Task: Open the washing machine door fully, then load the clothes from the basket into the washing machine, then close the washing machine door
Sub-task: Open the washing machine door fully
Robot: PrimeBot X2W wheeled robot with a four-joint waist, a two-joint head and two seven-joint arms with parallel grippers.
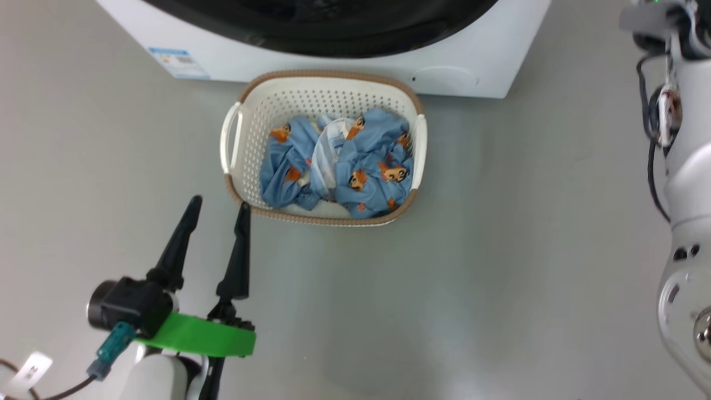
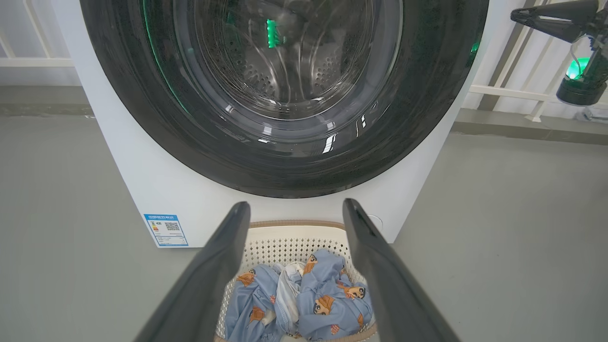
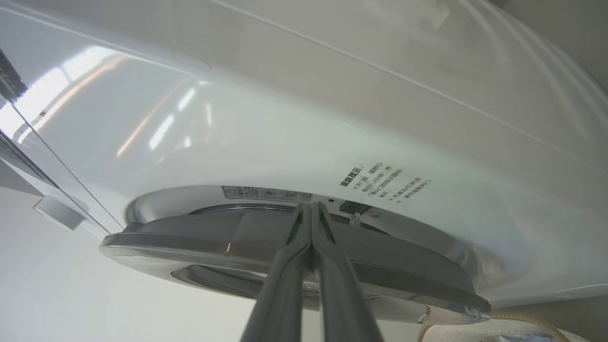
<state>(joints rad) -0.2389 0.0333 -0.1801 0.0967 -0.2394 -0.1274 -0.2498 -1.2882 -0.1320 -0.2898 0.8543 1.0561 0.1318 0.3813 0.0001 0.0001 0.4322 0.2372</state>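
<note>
1. Basket [image 1: 300, 103], cream-white and perforated with a brown woven-look rim, stands on the grey floor [image 1: 500, 250] just in front of the washing machine [image 1: 472, 61], directly below the machine's round door.
2. Clothes [image 1: 361, 166] lie crumpled inside the basket. They are light-blue pieces printed with orange-brown cartoon figures, with a strip of white cloth [image 1: 328, 150] running between them. The heap covers most of the basket's floor and sits below the rim, and the far perforated wall is bare.
3. Washing machine door [image 2: 285, 161], glossy black, stands slightly ajar from the white front in the right wrist view. The perforated steel drum [image 2: 285, 71] shows through its bulging glass window.
4. Blue energy sticker [image 2: 166, 229] sits on the machine's front at the lower left corner, near the floor.
5. Left gripper [image 1: 219, 203] hovers over the floor near the basket's near-left corner, apart from it. Its two dark fingers are spread wide with nothing between them, and they point toward the basket and the machine.
6. Right gripper [image 3: 311, 206] has its fingers pressed together and holds nothing. The tips are at the gap between the door's rim and the white front, just beside a small printed notice [image 3: 384, 183]. I cannot tell whether they touch the door.
</note>
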